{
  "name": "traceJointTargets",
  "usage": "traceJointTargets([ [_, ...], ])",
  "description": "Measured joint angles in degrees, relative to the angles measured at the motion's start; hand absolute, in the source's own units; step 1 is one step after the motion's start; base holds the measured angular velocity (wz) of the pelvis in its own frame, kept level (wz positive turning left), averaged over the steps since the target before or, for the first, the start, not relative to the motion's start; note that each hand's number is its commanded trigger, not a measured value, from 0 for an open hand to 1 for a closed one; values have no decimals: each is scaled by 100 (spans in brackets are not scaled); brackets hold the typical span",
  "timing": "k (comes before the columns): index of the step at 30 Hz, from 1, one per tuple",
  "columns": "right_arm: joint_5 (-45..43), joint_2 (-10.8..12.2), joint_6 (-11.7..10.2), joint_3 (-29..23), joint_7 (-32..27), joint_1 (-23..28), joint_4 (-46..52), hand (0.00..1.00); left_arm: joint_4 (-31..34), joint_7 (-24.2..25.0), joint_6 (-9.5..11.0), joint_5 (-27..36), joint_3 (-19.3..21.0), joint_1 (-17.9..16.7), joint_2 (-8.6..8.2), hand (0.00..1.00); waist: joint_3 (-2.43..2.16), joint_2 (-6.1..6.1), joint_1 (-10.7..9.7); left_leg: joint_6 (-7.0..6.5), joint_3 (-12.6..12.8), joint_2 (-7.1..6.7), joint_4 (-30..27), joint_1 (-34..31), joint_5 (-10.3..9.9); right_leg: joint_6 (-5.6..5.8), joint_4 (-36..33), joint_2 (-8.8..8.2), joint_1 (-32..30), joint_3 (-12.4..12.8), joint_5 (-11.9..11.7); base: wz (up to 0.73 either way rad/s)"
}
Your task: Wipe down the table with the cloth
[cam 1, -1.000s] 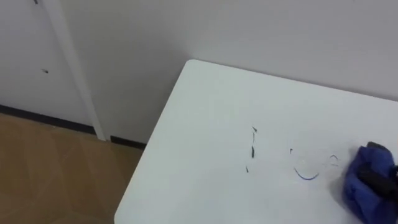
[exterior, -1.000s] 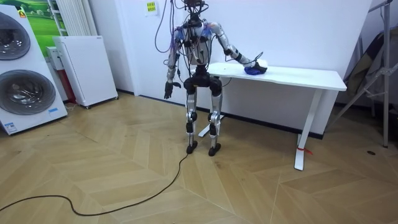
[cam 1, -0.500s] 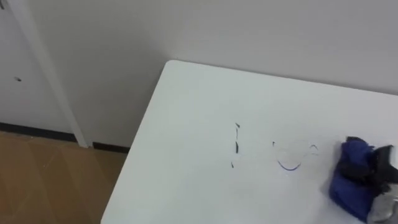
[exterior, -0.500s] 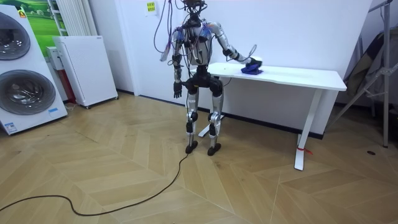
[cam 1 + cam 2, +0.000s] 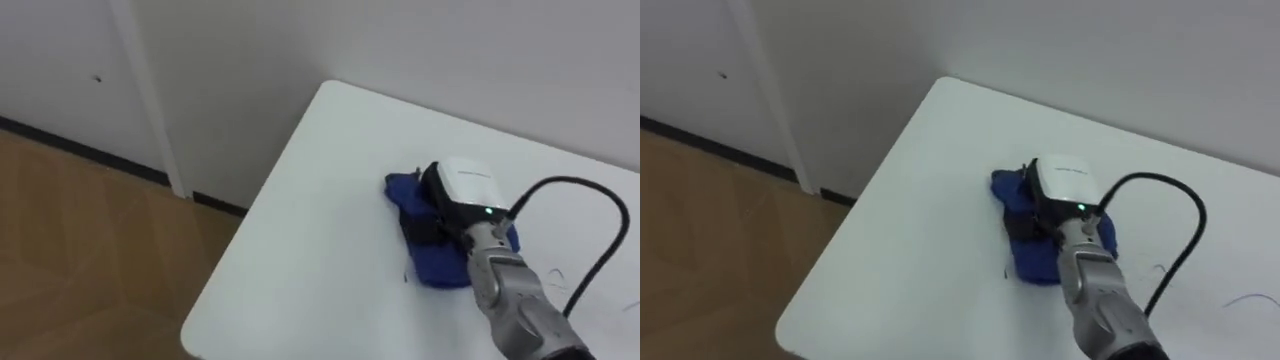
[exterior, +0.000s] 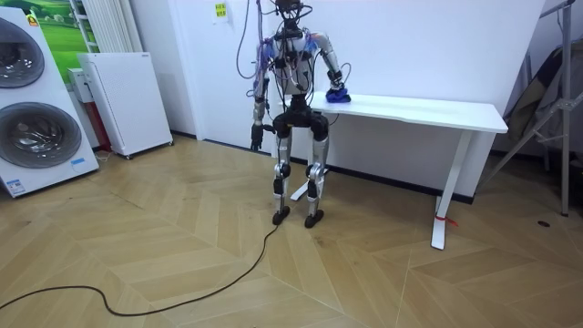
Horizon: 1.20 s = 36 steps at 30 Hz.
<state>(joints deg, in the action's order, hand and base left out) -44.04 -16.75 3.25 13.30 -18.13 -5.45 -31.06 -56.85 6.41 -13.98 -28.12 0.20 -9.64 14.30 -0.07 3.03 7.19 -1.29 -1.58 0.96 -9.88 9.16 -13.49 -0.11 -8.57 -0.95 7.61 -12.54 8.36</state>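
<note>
White table [image 5: 330,200] across centre and right of frame, blue cloth [image 5: 445,268] lying on it mid-frame, faint pen marks [image 5: 1243,298] lower right

Blue cloth [image 5: 437,268], white table [image 5: 320,255], brown floor [image 5: 80,250]

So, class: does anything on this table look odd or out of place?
Yes: pen-like marks on the white table. A small dark stroke lies beside the blue cloth under the right hand, and a faint blue line farther right.
</note>
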Motion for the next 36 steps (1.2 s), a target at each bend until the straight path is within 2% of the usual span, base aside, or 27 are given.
traceJointTargets([
  [1,228,-7,-141,-322,-155,152,-183,100,5,-1,57,-89,187,-5,8,0,-7,-14,-17,-19,55,-14,17,59,12,28,-4,-36,74,24,17,47],
  [2,374,-24,-173,-459,-238,231,-252,100,3,-6,55,-136,256,-16,23,0,-12,-17,-16,-25,97,-29,17,79,15,51,-4,-60,107,42,32,27],
  [4,846,-75,-350,-1080,-490,372,-716,100,-9,-18,15,-320,605,-86,71,0,-41,-52,-66,-36,178,-83,16,128,20,83,-3,-116,199,135,50,17],
  [5,987,-76,-382,-1252,-550,375,-867,100,-8,-22,10,-354,691,-106,84,0,-45,-57,-103,-38,187,-93,19,138,20,83,-2,-130,222,133,50,23],
  [7,1503,-109,-406,-1824,-632,378,-1320,100,-1,-38,-37,-363,915,-130,132,0,-86,-68,-238,-76,298,-94,46,143,26,86,-24,-162,248,135,49,25],
  [9,1689,-184,-407,-1998,-634,379,-1482,100,4,-66,-70,-362,1036,-130,129,0,-94,-80,-251,-92,313,-95,51,130,24,102,-15,-170,256,113,39,-5],
  [11,1699,-191,-409,-2012,-671,385,-1533,100,3,-79,-96,-358,995,-129,122,0,-102,-91,-307,-95,313,-92,37,149,22,104,-16,-168,299,86,39,-6],
  [14,1689,-161,-263,-1743,-703,285,-1510,100,5,-84,-102,-350,681,-45,47,0,-122,-137,-307,-93,380,-68,39,208,20,110,-13,-139,323,152,42,-13],
  [17,1612,20,154,-1274,-731,24,-1288,100,-6,-127,-154,-350,324,175,-77,0,-116,-155,-112,-44,449,-12,42,229,-9,107,-15,-42,287,378,40,-49],
  [19,1197,154,660,-644,-529,-20,-660,100,-36,-154,-263,-348,134,389,-252,0,-106,-173,37,-2,430,51,34,234,-33,7,-25,65,187,378,-20,-67],
  [20,1067,198,743,-446,-442,-23,-489,100,-38,-154,-292,-344,96,436,-292,0,-105,-179,72,16,406,52,30,234,-43,-30,-24,100,157,380,-44,-62],
  [21,725,343,889,-109,-237,-20,-133,100,-43,-154,-333,-345,62,532,-356,0,-96,-174,96,47,326,77,21,230,-61,-75,-17,162,121,377,-71,-47],
  [22,352,507,988,204,-34,-21,203,100,-54,-158,-335,-338,36,612,-415,0,-93,-177,95,84,296,120,1,218,-83,-99,-24,213,94,373,-83,-34],
  [23,205,564,1012,328,49,-25,322,100,-57,-162,-334,-319,9,655,-436,0,-92,-177,96,102,294,141,-16,201,-94,-115,-26,225,80,367,-84,-9],
  [24,-4,718,997,472,136,-37,436,100,-54,-165,-327,-282,-84,741,-476,0,-87,-173,94,124,268,163,-52,152,-106,-154,-29,224,51,337,-70,11],
  [25,-91,771,995,560,178,-44,542,100,-8,-178,-311,-271,-165,779,-530,0,-52,-186,92,136,242,163,-54,131,-99,-183,-41,219,42,288,-52,15],
  [27,-61,736,930,509,192,-77,556,100,106,-213,-305,-75,-256,726,-567,0,-18,-234,84,143,230,162,-61,73,-95,-202,-68,219,-16,275,-26,9],
  [29,94,685,669,345,87,-48,459,100,166,-257,-298,-61,-269,618,-552,0,33,-258,37,145,205,149,-72,40,-94,-202,-88,207,-54,266,-4,7],
  [31,177,674,181,92,-184,104,245,100,148,-332,-279,-79,-257,412,-464,0,34,-268,-118,143,136,113,-137,-3,-92,-189,-29,192,-44,225,7,16],
  [32,240,668,49,3,-277,139,163,100,148,-353,-251,-95,-206,356,-441,0,34,-266,-149,141,120,101,-131,-3,-91,-182,-1,194,-41,225,11,25],
  [33,379,658,-201,-223,-479,234,-11,100,138,-365,-185,-197,6,228,-407,0,29,-261,-219,128,89,71,-127,1,-83,-147,3,171,-20,223,32,36],
  [34,543,594,-337,-526,-655,419,-36,100,137,-367,-185,-401,296,138,-398,0,14,-261,-250,102,100,37,-112,15,-68,-102,-2,122,-8,212,62,40],
  [36,728,455,-475,-1079,-932,734,-89,100,132,-376,-207,-638,754,40,-335,0,5,-248,-261,42,110,-21,-73,24,-32,-49,-1,54,34,206,93,43],
])
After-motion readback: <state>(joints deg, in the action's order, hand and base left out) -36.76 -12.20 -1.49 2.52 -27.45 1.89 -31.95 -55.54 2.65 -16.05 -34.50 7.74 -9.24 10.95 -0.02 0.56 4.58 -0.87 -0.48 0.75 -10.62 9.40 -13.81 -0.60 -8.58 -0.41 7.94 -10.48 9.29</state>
